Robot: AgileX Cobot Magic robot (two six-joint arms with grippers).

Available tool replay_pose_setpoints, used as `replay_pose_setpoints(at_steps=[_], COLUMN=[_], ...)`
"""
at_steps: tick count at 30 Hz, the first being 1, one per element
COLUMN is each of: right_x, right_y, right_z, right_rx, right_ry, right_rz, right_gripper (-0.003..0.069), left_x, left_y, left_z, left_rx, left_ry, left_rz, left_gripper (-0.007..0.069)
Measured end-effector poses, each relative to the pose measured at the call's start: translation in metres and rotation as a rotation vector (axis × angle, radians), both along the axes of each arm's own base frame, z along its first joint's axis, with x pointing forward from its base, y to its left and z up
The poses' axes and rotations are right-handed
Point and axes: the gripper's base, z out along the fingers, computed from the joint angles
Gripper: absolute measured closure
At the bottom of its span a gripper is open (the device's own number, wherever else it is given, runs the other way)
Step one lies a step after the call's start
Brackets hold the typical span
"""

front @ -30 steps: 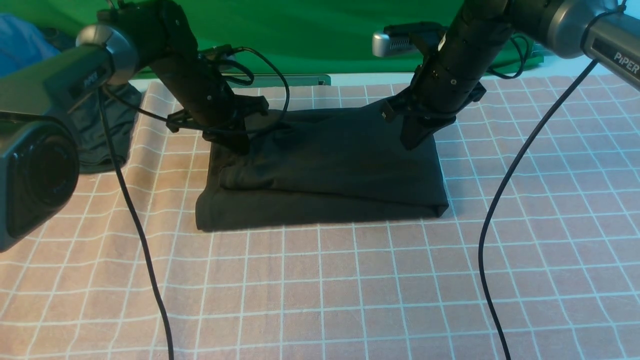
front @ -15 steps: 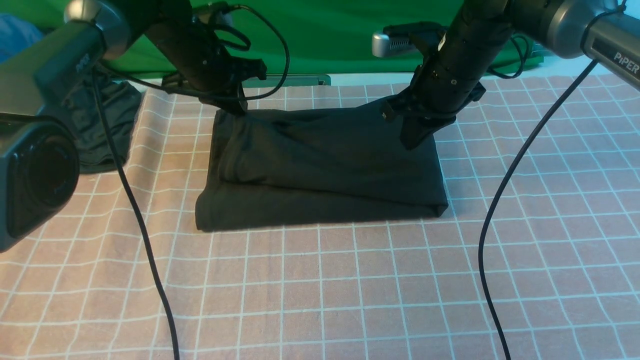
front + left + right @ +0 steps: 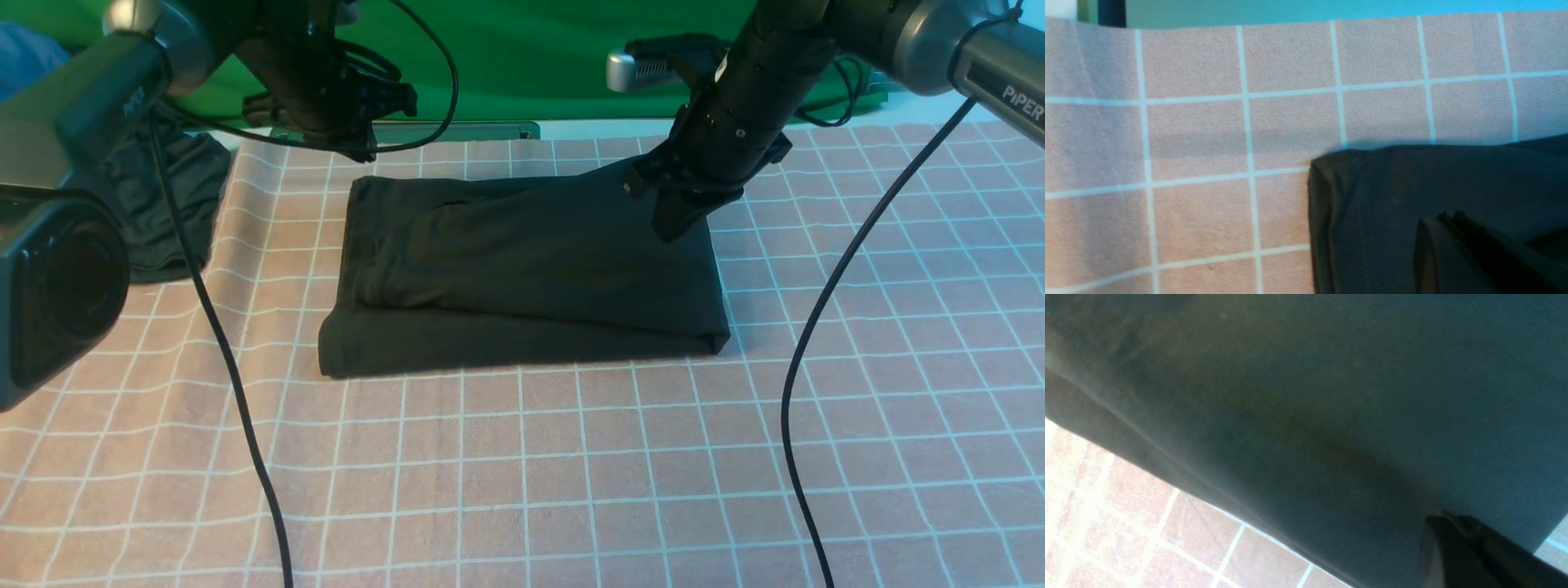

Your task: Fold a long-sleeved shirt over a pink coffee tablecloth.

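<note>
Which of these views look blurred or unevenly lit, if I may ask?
Front view: sharp; shirt casts a dark shadow along its near edge. Left wrist view: tablecloth grid fairly crisp, bluish tint. Right wrist view: shirt soft and out of focus, tablecloth corner overexposed.

A green backdrop (image 3: 531,57) hangs behind, with a dark garment (image 3: 208,175) and blue cloth (image 3: 28,53) at left.
</note>
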Motion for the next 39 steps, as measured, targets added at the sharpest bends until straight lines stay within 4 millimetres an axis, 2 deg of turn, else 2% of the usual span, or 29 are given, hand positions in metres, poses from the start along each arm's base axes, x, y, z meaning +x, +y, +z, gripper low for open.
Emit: replay_pose_setpoints(at_steps=[5, 9, 10, 11, 16, 19, 22, 25, 28, 31, 33, 34, 39], right_x=[0.000, 0.000, 0.000, 0.000, 0.000, 0.000, 0.000, 0.000, 0.000, 0.000, 0.000, 0.000, 0.000], right_y=[0.000, 0.000, 0.000, 0.000, 0.000, 0.000, 0.000, 0.000, 0.000, 0.000, 0.000, 0.000, 0.000], right_z=[0.000, 0.000, 0.000, 0.000, 0.000, 0.000, 0.000, 0.000, 0.000, 0.000, 0.000, 0.000, 0.000], right_rx=[0.000, 0.002, 0.003, 0.003, 0.005, 0.005, 0.005, 0.005, 0.004, 0.004, 0.004, 0.004, 0.004], right_ry=[0.000, 0.003, 0.004, 0.004, 0.006, 0.006, 0.006, 0.006, 0.006, 0.006, 0.006, 0.006, 0.006], right_rz=[-0.001, -0.007, -0.009, -0.009, -0.014, -0.014, -0.014, -0.014, -0.013, -0.013, -0.013, -0.013, -0.013], right_gripper=[0.0621, 0.0621, 0.0621, 0.0621, 0.0621, 0.0621, 0.0621, 0.0621, 0.0621, 0.0621, 0.0621, 0.0621, 0.0621], left_x=[-0.007, -0.011, -0.011, -0.011, -0.011, -0.013, -0.013, -0.013, -0.014, -0.014, -0.015, -0.015, -0.016], left_y=[-0.010, -0.016, -0.018, -0.018, -0.019, -0.020, -0.021, -0.022, -0.023, -0.023, -0.023, -0.023, -0.023], left_z=[-0.004, -0.014, -0.021, -0.022, -0.030, -0.032, -0.038, -0.044, -0.048, -0.048, -0.048, -0.048, -0.034], left_rx=[-0.124, -0.104, -0.070, -0.063, 0.059, 0.063, 0.055, 0.051, 0.052, 0.055, 0.056, 0.056, 0.056], left_ry=[0.104, 0.161, 0.182, 0.184, 0.194, 0.213, 0.233, 0.254, 0.274, 0.278, 0.279, 0.278, 0.250], left_rz=[-0.002, -0.051, -0.064, -0.067, -0.097, -0.126, -0.143, -0.155, -0.170, -0.186, -0.188, -0.190, -0.192], left_gripper=[0.0594, 0.0565, 0.0517, 0.0517, 0.0253, 0.0160, 0.0123, 0.0146, 0.0264, 0.0461, 0.0521, 0.0576, 0.0591])
